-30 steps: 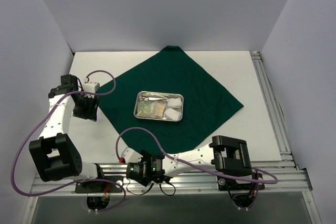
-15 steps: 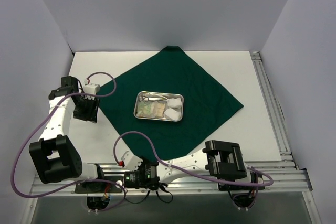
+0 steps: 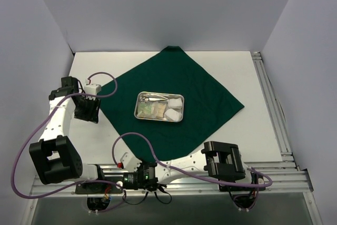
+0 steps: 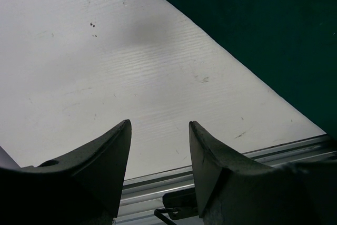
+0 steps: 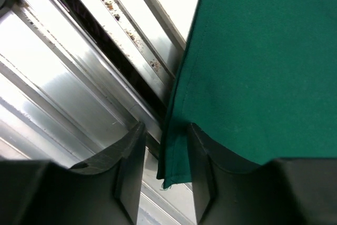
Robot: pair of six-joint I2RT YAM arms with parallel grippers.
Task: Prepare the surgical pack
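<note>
Contents of the small shiny steel tray [image 3: 136, 108]: too small for you to sort from above. Near corner of the large dark green cloth drape [image 3: 179, 72]: hidden under right arm [image 3: 224, 160]; only the right wrist view shows it.

No text, label, brand, number or sign can be read in any view. The clear packets [image 3: 150, 110] in the steel tray [image 3: 158, 120] show a yellowish patch that could be print, but it is too small to tell
</note>
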